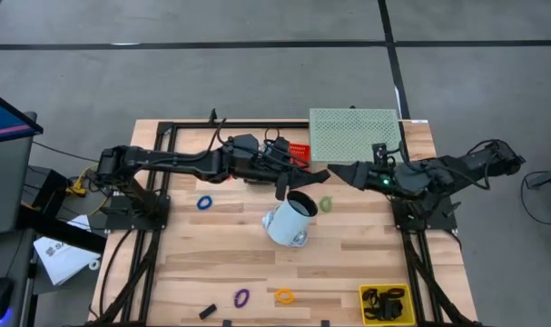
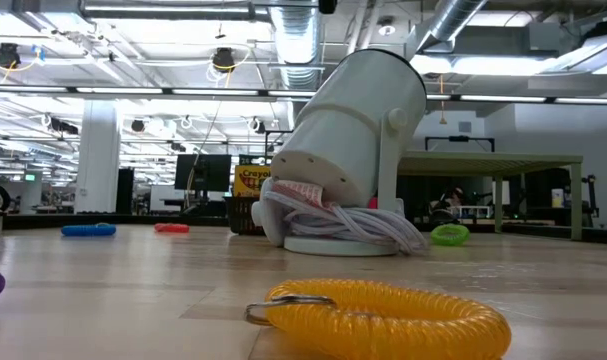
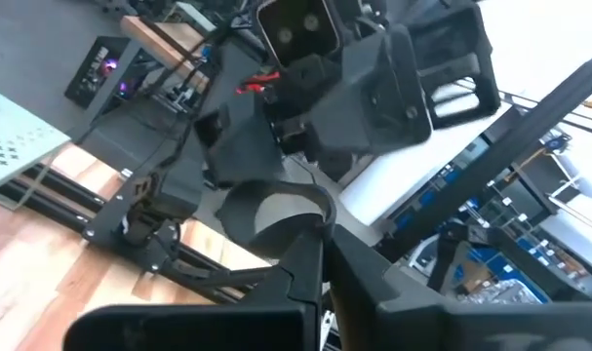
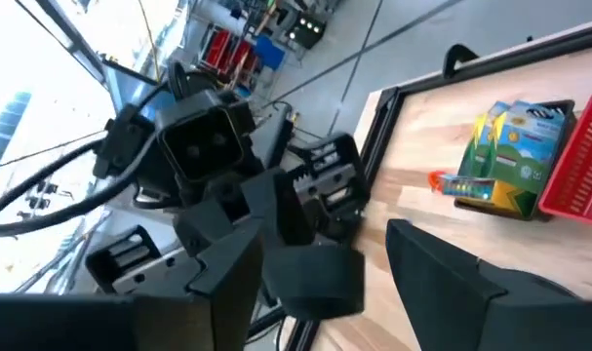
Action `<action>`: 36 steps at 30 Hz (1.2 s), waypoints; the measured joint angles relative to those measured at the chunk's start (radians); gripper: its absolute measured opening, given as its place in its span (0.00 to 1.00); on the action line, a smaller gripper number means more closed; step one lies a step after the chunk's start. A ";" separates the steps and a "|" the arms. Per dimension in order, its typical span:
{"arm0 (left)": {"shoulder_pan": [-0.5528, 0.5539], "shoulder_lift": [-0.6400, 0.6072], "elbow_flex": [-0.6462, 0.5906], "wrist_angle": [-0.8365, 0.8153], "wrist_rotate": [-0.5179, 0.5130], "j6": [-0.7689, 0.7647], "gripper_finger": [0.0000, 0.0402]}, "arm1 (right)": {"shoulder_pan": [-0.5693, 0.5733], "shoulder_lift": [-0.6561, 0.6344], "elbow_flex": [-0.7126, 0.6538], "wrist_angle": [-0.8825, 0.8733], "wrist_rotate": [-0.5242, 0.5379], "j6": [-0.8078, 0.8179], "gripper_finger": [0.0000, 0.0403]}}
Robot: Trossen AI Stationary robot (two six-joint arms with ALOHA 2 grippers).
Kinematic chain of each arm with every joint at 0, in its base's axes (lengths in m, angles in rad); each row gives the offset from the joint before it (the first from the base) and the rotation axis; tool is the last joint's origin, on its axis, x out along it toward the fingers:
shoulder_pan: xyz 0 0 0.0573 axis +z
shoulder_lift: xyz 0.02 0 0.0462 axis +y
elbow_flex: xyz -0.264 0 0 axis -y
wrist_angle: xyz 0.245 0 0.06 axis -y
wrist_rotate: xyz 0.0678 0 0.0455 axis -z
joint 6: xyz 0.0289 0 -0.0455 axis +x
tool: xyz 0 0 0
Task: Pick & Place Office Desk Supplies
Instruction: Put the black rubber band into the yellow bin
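My left gripper (image 1: 304, 175) reaches level over the table's middle and is shut on a black rubber-band ring (image 3: 276, 208). My right gripper (image 1: 340, 173) faces it from the right, open, with a finger on either side of the left gripper's tip (image 4: 315, 278). Under them a white cup (image 1: 289, 218) leans on its base. Loose rings lie flat on the wood: green (image 1: 326, 204), blue (image 1: 205, 203), purple (image 1: 242, 297), orange (image 1: 284, 296). A crayon box (image 4: 515, 146) lies next to a red basket (image 4: 578, 156). My left gripper pinches the black ring's near edge (image 3: 310, 226) between its two fingertips, coming level from the table's left. The ring stands out past the fingertips as an open loop, lifted clear of the table. My right gripper: whether its fingers touch the ring, I cannot tell.
A green perforated tray (image 1: 354, 133) sits at the far right. A yellow tray (image 1: 384, 302) with black binder clips is at the near right corner. A loose black clip (image 1: 207, 312) lies near the front edge. Bare wood shows left of the cup.
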 joint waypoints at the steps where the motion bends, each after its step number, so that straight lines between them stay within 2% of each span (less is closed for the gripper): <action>1: 0.000 0.000 0.000 -0.002 -0.004 0.000 0.00 | -0.008 0.006 0.000 -0.001 -0.014 0.000 0.53; 5: 0.000 0.000 0.000 0.004 -0.038 0.018 0.00 | -0.035 0.033 0.000 0.026 -0.075 -0.002 0.53; 14: 0.000 0.000 0.000 0.015 -0.043 0.018 0.00 | -0.076 0.065 -0.001 0.152 -0.101 -0.090 0.50; 18: 0.000 0.000 0.000 0.011 -0.041 0.018 0.01 | -0.076 0.066 0.000 0.160 -0.129 -0.103 0.39; 24: 0.000 0.000 0.000 -0.005 -0.041 0.018 0.01 | -0.075 0.066 0.000 0.174 -0.132 -0.141 0.07; 25: 0.000 -0.001 0.000 -0.004 -0.041 0.018 0.01 | -0.075 0.066 0.000 0.177 -0.132 -0.150 0.04; 31: 0.008 -0.001 0.000 -0.005 0.022 0.015 0.02 | -0.075 0.065 0.000 0.174 -0.128 -0.163 0.02; 36: -0.001 -0.007 0.000 -0.011 0.119 -0.020 0.11 | -0.074 0.044 0.000 0.125 -0.101 -0.165 0.01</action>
